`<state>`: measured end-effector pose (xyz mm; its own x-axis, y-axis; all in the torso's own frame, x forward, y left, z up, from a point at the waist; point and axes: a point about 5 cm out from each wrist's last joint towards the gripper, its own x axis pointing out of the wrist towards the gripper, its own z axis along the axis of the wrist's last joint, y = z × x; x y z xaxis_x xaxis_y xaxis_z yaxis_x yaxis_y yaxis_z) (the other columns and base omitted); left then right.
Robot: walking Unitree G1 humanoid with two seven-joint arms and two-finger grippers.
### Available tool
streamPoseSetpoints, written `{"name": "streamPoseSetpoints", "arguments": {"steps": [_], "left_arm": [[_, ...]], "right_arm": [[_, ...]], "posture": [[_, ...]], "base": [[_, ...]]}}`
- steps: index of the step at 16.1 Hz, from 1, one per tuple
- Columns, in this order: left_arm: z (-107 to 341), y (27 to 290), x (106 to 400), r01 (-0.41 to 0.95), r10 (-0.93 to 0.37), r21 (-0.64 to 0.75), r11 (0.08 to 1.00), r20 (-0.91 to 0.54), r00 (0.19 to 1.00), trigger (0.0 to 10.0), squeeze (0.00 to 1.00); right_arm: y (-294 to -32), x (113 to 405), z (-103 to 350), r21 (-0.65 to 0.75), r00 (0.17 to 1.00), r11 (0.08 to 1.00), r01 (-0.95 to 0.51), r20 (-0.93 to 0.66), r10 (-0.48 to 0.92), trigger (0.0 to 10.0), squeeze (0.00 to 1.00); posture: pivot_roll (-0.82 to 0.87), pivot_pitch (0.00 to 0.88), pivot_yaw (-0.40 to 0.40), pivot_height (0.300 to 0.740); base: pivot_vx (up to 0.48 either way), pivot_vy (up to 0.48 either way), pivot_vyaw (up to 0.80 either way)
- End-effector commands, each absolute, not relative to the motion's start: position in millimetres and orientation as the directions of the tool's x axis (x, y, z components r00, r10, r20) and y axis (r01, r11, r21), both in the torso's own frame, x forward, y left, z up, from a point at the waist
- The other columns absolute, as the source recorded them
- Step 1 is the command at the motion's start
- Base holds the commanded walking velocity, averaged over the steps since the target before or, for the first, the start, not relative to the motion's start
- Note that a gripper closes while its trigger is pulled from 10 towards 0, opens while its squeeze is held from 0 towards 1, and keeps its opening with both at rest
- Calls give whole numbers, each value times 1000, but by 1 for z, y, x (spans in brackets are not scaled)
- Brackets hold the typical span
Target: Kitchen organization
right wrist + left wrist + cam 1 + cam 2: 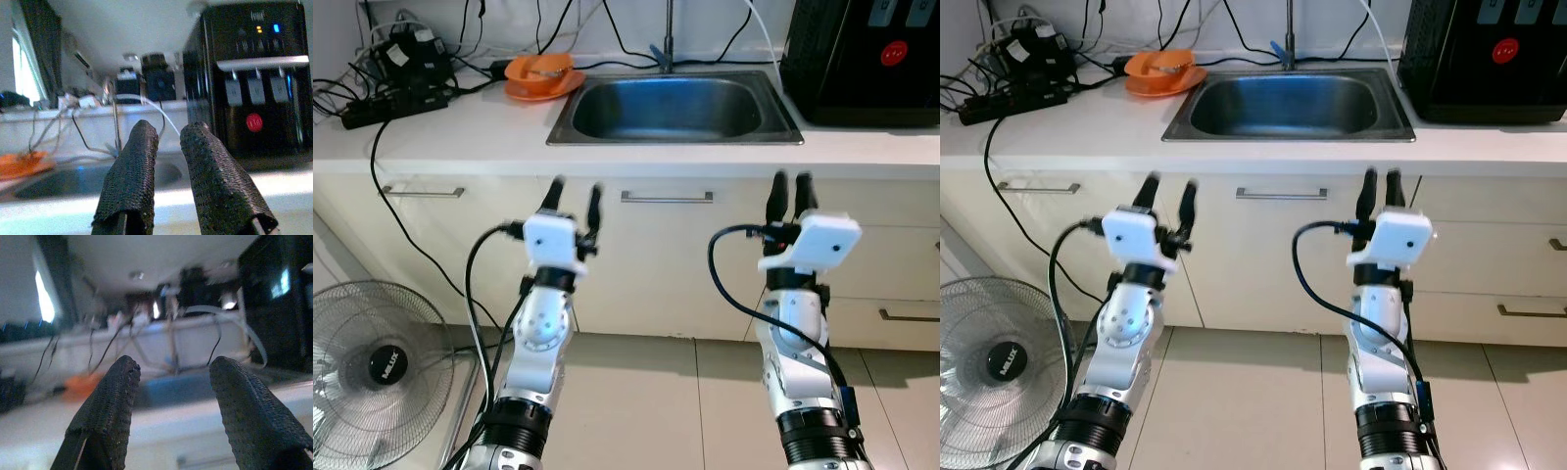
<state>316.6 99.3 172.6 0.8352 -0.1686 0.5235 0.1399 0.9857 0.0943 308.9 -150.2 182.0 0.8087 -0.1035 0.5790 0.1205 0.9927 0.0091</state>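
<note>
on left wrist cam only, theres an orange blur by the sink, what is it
Observer: An orange bowl on an orange plate, on the countertop at the sink's left.
Operator: anything in the sink
Observer: The basin looks empty in the head views.
Operator: where's the other arm
Observer: The right gripper is raised before the cabinet, below the sink's right corner, fingers only slightly apart. The left gripper stands open at similar height.

Sink (pixel 566 125) set in counter (pixel 460 132); bowl (pixel 540 70) left, dispenser (pixel 862 59) right.
</note>
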Motion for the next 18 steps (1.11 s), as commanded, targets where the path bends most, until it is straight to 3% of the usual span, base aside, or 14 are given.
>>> {"name": "streamPoseSetpoints", "arguments": {"steps": [1,8,13,18], "left_arm": [[176,100,316,141,-184,120,983,540,821,10000,0],[179,113,322,83,-153,154,985,526,837,10000,0],[177,134,325,-28,-21,87,996,511,860,10000,0],[172,134,323,-19,-32,99,995,490,871,10000,0]], "right_arm": [[-143,308,190,-4,787,996,94,613,-72,10000,0],[-139,310,192,12,795,994,113,599,-97,10000,0],[-141,310,178,-41,832,994,98,552,-59,10000,0],[-137,312,173,-37,847,996,80,530,-48,10000,0]], "posture": [[-30,0,108,740],[-26,0,117,740],[-23,5,116,740],[-7,0,106,740]], "base": [[0,0,0],[0,0,0],[0,0,0],[0,0,0]]}}
